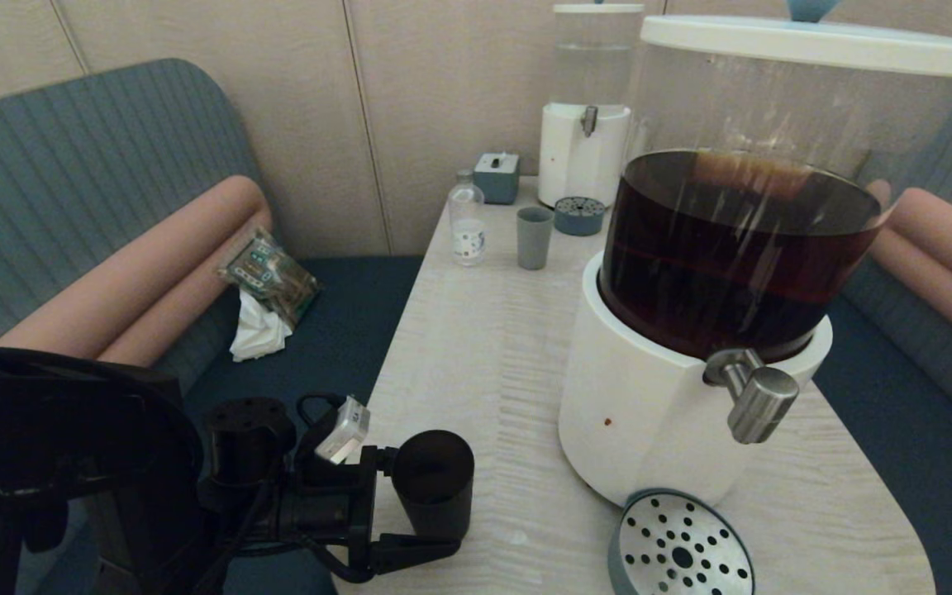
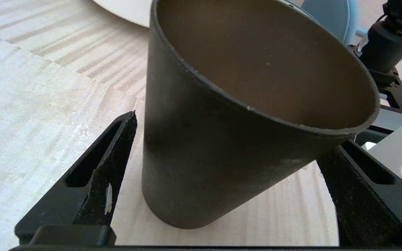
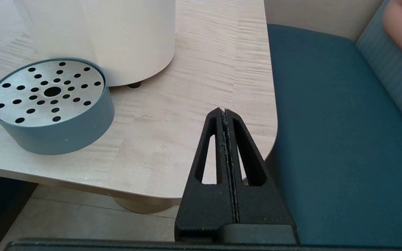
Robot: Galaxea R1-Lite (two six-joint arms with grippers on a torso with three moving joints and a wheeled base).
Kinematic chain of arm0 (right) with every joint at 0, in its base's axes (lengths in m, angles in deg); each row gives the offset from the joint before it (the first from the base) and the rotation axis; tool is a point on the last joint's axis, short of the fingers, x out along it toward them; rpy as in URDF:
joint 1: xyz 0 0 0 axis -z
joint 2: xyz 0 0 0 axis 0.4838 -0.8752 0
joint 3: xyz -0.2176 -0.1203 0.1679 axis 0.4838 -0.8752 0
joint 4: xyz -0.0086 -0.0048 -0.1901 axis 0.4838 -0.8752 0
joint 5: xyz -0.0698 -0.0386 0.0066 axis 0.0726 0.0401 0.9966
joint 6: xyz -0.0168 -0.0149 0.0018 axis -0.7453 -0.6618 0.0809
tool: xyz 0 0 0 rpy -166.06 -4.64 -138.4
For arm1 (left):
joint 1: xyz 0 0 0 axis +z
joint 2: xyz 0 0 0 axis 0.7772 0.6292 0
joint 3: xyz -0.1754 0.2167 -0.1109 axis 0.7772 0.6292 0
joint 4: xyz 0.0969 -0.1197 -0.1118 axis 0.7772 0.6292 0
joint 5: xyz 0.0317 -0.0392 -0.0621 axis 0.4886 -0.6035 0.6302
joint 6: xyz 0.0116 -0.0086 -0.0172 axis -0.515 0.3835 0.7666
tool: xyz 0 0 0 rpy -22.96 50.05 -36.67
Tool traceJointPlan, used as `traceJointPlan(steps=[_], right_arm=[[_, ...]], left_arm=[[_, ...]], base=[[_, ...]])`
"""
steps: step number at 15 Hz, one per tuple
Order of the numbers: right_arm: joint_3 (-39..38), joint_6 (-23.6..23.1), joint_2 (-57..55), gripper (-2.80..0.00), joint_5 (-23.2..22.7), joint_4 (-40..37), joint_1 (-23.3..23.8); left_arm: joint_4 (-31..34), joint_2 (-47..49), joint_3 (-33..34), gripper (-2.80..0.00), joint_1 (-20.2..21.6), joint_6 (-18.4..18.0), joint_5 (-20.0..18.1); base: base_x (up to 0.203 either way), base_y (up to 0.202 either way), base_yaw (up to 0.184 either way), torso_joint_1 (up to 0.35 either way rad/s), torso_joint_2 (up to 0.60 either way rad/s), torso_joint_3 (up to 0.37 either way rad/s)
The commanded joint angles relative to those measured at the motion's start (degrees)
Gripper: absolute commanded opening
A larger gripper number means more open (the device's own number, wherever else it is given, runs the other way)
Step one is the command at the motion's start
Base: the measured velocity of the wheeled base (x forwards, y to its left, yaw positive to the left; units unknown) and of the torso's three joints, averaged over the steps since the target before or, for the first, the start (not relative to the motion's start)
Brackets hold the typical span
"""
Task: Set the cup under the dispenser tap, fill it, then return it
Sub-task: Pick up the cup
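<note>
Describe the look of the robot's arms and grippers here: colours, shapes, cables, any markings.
The left gripper is matte black: wedge-shaped jaws with slotted cut-outs and gritty pads, one scuffed white. Black cables loop over its wrist beside a small silvery module. The right gripper matches: two black slotted triangular jaws. No lettering is legible.

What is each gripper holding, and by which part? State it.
Nothing is held. The left gripper stands open around the black cup, a gap showing at one finger. The right gripper is shut on nothing.

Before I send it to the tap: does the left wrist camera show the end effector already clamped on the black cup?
No: the left end effector stands open around the cup, with table showing between one finger and the cup wall.
</note>
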Motion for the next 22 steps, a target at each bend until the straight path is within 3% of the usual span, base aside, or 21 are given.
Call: traceJointPlan(steps=[1, 6, 7, 17, 20, 22], right_arm=[[-0.53, -0.04, 0.2, -2.8, -0.02, 0.04, -0.01], [-0.53, -0.04, 0.29, -2.8, -0.02, 0.04, -0.01], [-0.53, -0.04, 0.2, -2.8, -0.02, 0.04, 0.07], [-0.53, -0.07, 0.29, -2.8, -0.02, 0.04, -0.01], [-0.53, -0.04, 0.2, -2.8, -0.02, 0.04, -0.01], [-0.53, -0.04, 0.2, -2.8, -0.02, 0.04, 0.08]], left_arm=[[-0.48, -0.11, 0.0, 0.0, 0.02, -0.05, -0.02], [-0.48, -0.02, 0.04, 0.0, 0.02, 0.04, 0.55], [-0.48, -0.08, 0.0, -2.8, 0.02, 0.12, 0.77], [-0.48, -4.52, 2.04, -2.8, -0.66, 1.12, 0.77], [-0.48, -9.74, 3.67, -2.8, -3.79, 1.85, 1.87], [-0.48, -12.21, 4.25, -2.8, -8.21, 2.32, 4.84]], base=[[0.0, 0.0, 0.0, 0.0, 0.0, 0.0], [0.0, 0.0, 0.0, 0.0, 0.0, 0.0], [0.0, 0.0, 0.0, 0.0, 0.0, 0.0], [0.0, 0.0, 0.0, 0.0, 0.0, 0.0], [0.0, 0.0, 0.0, 0.0, 0.0, 0.0], [0.0, 0.0, 0.0, 0.0, 0.0, 0.0]])
